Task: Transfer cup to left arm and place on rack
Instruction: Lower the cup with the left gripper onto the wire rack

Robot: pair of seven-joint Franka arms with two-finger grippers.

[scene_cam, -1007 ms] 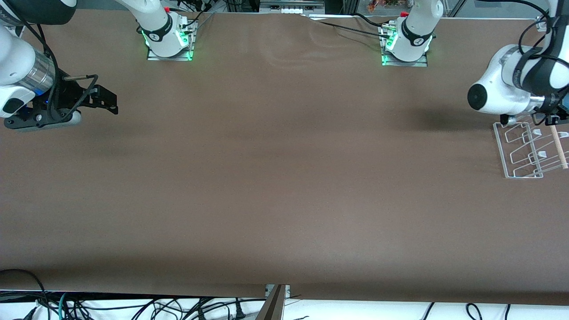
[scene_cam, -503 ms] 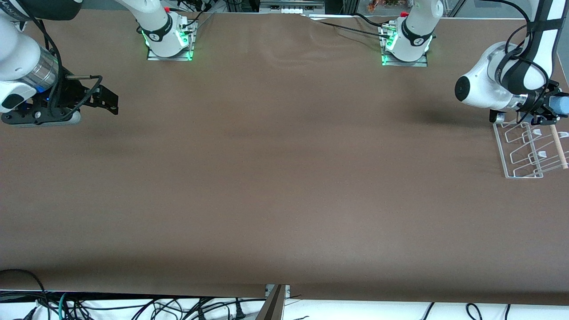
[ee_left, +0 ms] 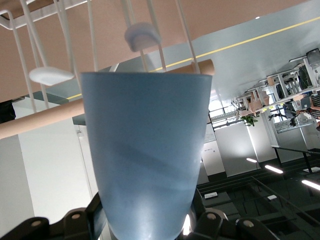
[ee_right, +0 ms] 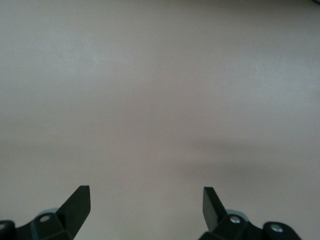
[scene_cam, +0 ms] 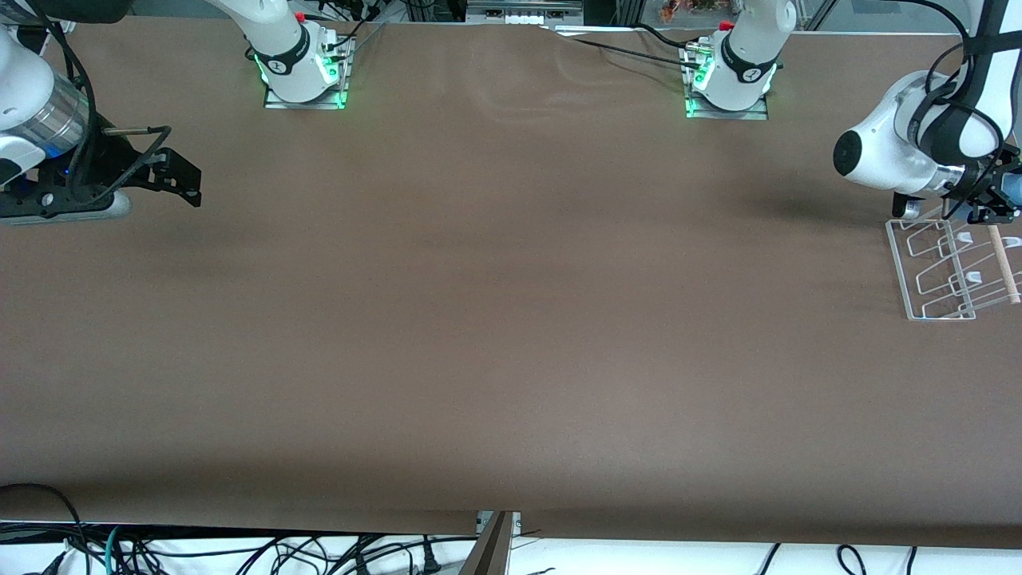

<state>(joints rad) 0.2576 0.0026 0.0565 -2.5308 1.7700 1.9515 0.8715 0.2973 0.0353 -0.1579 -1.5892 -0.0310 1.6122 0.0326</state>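
While the brown tabletop (scene_cam: pixel 511 319) lies bare across its middle, the action sits at the left arm's end, where the white wire rack (scene_cam: pixel 942 271) stands with its wooden rod (scene_cam: pixel 1004 263) along the top. Above the rack's farther end, the left tool (scene_cam: pixel 990 209) is clenched on the light-blue cup (ee_left: pixel 145 150), gripping it near its narrow base. In the left wrist view the cup's long axis runs straight out from the tool, its wide rim leading toward the rack's loops and white pegs (ee_left: pixel 142 34), the rod crossing just past the rim. My judgement: the rim could catch on the rod or a loop instead of slipping over a peg, tipping the cup or nudging the light rack; an early release would let it roll off. Over the right arm's end of the tabletop, the right tool (ee_right: pixel 145 205) waits, released and empty.
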